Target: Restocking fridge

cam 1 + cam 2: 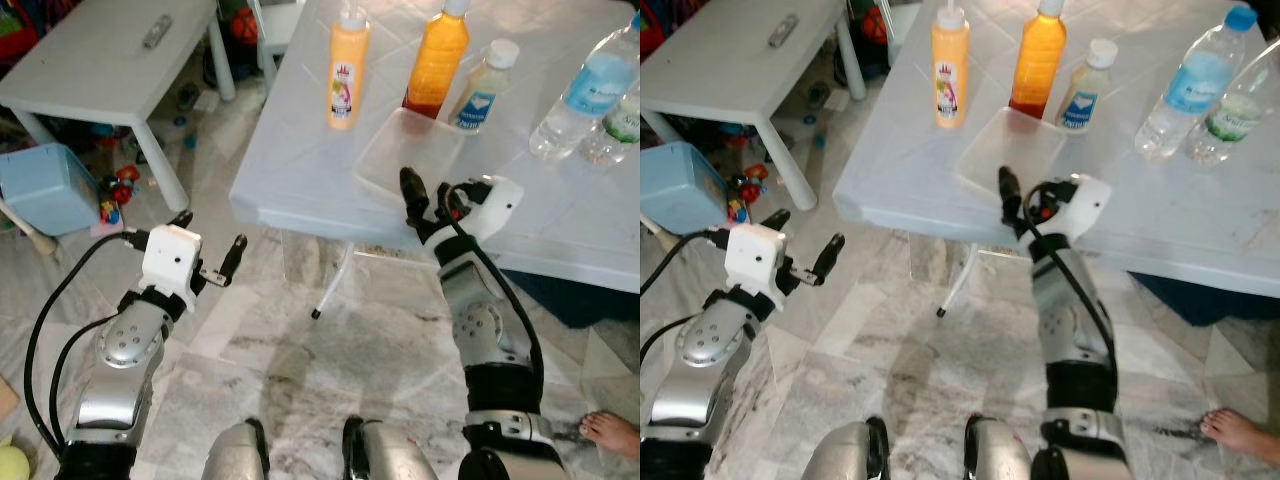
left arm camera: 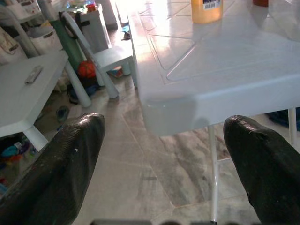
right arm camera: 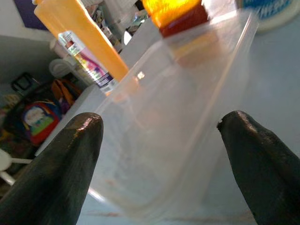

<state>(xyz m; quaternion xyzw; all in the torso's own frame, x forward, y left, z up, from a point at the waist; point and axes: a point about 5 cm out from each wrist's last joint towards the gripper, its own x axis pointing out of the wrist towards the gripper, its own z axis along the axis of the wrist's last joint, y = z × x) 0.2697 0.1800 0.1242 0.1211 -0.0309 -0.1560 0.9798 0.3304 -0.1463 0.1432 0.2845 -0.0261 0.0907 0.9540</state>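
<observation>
Your right gripper (image 1: 432, 196) sits over the near edge of the white worktop (image 1: 300, 170), jaws wide, pointed at the clear plastic container (image 1: 410, 150) just beyond them. At 12 o'clock of the container stands an orange juice bottle (image 1: 437, 60); at 10 o'clock a yellow squeeze bottle (image 1: 347, 68); at 1 o'clock a small white-capped bottle (image 1: 482, 88). Two water bottles (image 1: 590, 90) stand at 3 o'clock. Your left gripper (image 1: 208, 245) hangs off the worktop above the floor, jaws wide, holding nothing

small white table (image 1: 90, 70), blue bin (image 1: 40, 185), bare foot (image 1: 612, 432)
</observation>
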